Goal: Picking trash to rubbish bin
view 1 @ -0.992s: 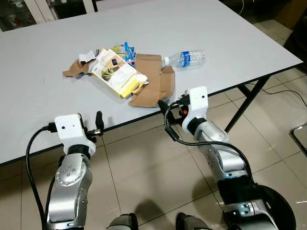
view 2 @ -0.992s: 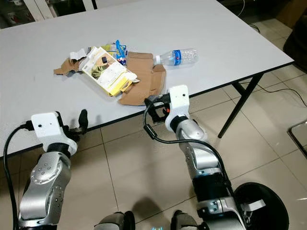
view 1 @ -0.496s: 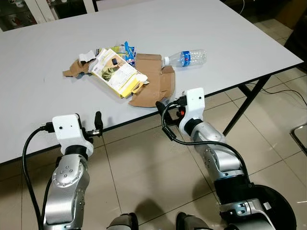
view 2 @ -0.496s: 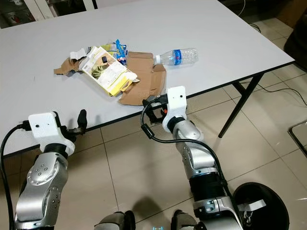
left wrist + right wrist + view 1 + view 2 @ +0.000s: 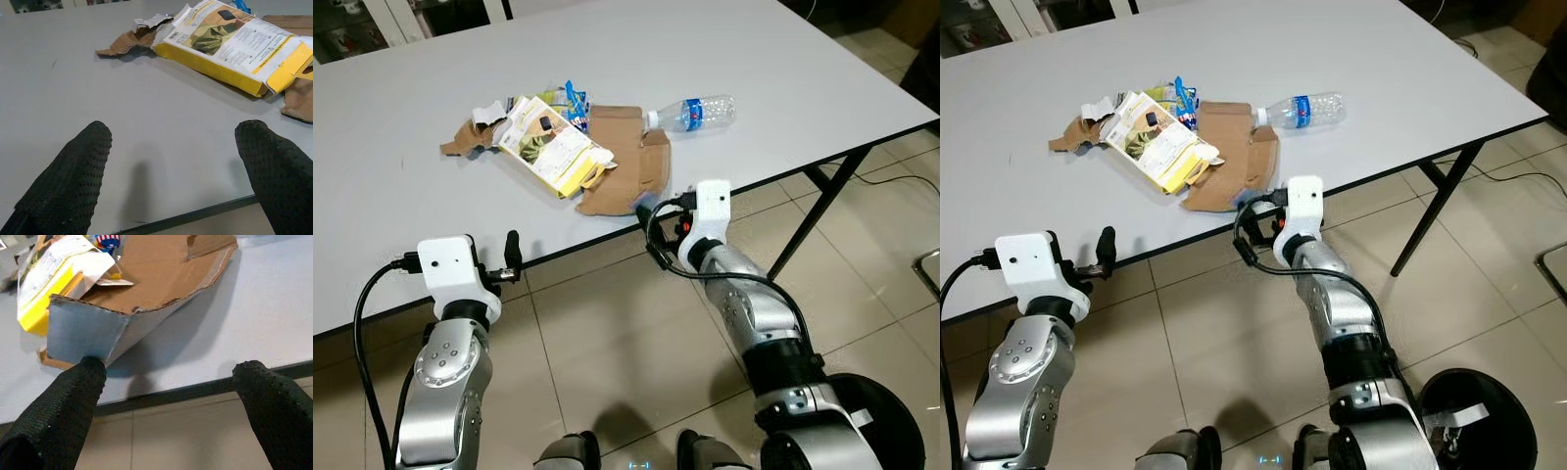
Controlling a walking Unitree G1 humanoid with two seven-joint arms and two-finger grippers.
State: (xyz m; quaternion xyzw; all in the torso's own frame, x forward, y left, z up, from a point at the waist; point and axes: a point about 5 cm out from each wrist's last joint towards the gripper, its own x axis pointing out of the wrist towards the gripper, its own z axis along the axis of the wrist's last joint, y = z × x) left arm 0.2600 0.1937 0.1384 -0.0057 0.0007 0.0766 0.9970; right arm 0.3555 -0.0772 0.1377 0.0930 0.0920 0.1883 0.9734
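A heap of trash lies on the grey table [image 5: 411,225]: a flattened brown cardboard box [image 5: 628,162], a yellow printed carton [image 5: 553,149], a torn cardboard scrap [image 5: 468,137], a blue wrapper [image 5: 576,100] and a clear plastic bottle [image 5: 697,113]. My right gripper [image 5: 651,210] is at the table's near edge, open, just below the cardboard's nearest corner. In the right wrist view one fingertip [image 5: 90,369] touches that raised corner of the cardboard [image 5: 146,289]. My left gripper [image 5: 178,129] is open at the table edge, short of the yellow carton [image 5: 234,49].
A black round rubbish bin [image 5: 1484,426] stands on the tiled floor by my right side. The table's black leg [image 5: 813,220] slants down to the left. A cable [image 5: 901,181] lies on the floor beyond it.
My right gripper has moved down at the table edge, closer to the cardboard's corner. The left arm has hardly moved.
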